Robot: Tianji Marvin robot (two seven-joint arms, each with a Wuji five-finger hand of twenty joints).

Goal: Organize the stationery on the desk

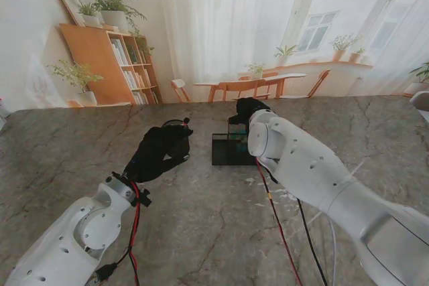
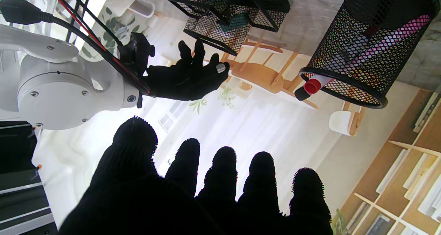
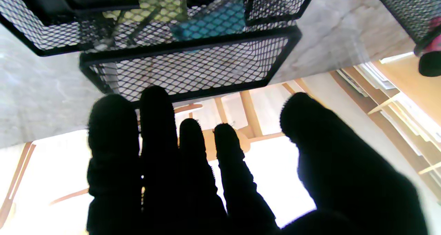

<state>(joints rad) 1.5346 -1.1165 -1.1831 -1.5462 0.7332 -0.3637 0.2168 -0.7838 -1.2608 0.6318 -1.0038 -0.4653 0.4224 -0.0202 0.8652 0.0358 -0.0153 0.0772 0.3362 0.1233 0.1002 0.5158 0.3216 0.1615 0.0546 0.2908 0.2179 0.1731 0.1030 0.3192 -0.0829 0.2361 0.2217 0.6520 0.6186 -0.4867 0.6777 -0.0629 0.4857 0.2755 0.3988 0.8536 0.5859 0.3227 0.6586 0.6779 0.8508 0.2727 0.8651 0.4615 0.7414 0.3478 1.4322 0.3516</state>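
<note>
Both hands, the left hand (image 2: 206,200) and right hand (image 3: 206,180), are held empty with fingers spread; the mesh tray (image 3: 193,69) could be knocked by the right hand so close.

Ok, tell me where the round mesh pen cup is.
In the stand's view the pen cup hides behind the left hand, left of the mesh organizer.

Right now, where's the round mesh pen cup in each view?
Stand view: mostly hidden behind the left hand; its rim, part of its side and a marker tip show.
Left wrist: pen cup, red-capped marker inside.
Right wrist: only an edge, at the corner.
Shared landmark: mesh tray.
</note>
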